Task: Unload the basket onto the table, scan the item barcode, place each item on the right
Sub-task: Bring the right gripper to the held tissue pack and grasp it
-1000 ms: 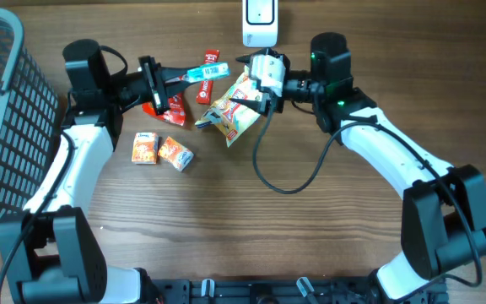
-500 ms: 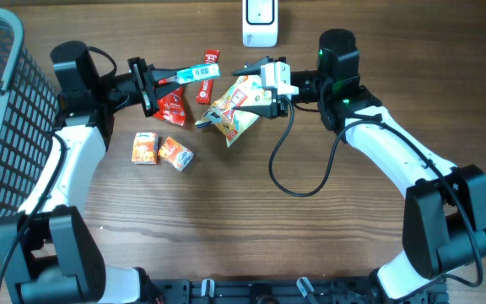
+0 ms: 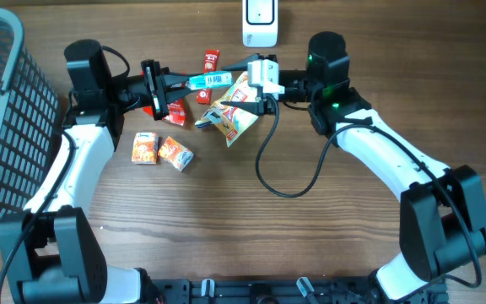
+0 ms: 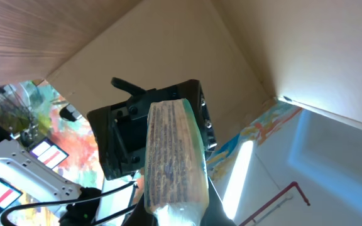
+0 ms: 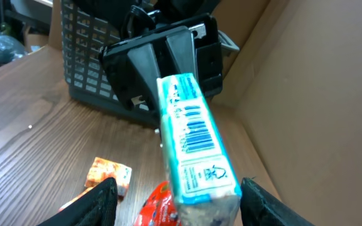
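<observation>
We see the left gripper (image 3: 175, 83) clamped on a teal wrapped bar (image 3: 209, 79), barcode upward. The right gripper (image 3: 241, 82) holds its jaws wide around the bar's free end.

Overhead: bright, even, diffuse light on wooden table (image 3: 226, 245); faint soft shadows under the arms and black cable (image 3: 294, 194); sharp, no glare. Left wrist: blown-out pale patch at right with a hard bright streak; teal packet (image 4: 171, 157) close to lens, soft and grainy. Right wrist: well lit, barcode (image 5: 193, 125) crisp; right gripper (image 5: 180, 204) fingertips (image 5: 102, 198) dark, blurred at bottom edge; basket (image 5: 87, 56) slightly soft.
</observation>
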`<state>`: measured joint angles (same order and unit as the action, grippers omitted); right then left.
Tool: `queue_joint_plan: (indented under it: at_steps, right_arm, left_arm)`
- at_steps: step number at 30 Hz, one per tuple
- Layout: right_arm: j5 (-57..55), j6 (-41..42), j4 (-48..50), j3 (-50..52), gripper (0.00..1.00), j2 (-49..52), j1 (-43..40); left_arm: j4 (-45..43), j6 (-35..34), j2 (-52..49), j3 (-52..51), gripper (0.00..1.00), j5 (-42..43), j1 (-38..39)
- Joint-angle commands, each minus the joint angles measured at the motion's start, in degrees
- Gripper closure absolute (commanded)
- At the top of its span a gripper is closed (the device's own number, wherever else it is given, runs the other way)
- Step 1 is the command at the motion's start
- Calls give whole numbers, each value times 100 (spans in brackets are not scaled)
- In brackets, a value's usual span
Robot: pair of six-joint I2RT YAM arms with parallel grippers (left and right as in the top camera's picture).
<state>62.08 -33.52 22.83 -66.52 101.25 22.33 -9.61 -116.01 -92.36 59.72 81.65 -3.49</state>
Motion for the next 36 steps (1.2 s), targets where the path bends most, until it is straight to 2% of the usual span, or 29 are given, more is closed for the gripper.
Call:
queue_joint_plan:
  at_steps: [1, 12, 19, 24, 28, 36]
  right_arm:
    - [-175, 225, 35, 24, 40, 57, 13]
    - [-238, 413, 125, 24, 49, 153, 33]
    - [-234, 1401, 997, 24, 49, 540, 33]
    - [-225, 1467, 1102, 24, 50, 579, 33]
    - [-210, 1488, 1104, 24, 56, 579, 33]
    - [393, 2048, 1904, 24, 56, 579, 33]
  left_arm:
    - [4, -901, 76, 28, 96, 245, 26]
    - [4, -901, 109, 28, 96, 407, 61]
    - [4, -901, 129, 28, 96, 431, 66]
    - [4, -898, 129, 28, 96, 428, 66]
    - [4, -901, 129, 28, 96, 428, 66]
    - [7, -898, 129, 28, 96, 426, 59]
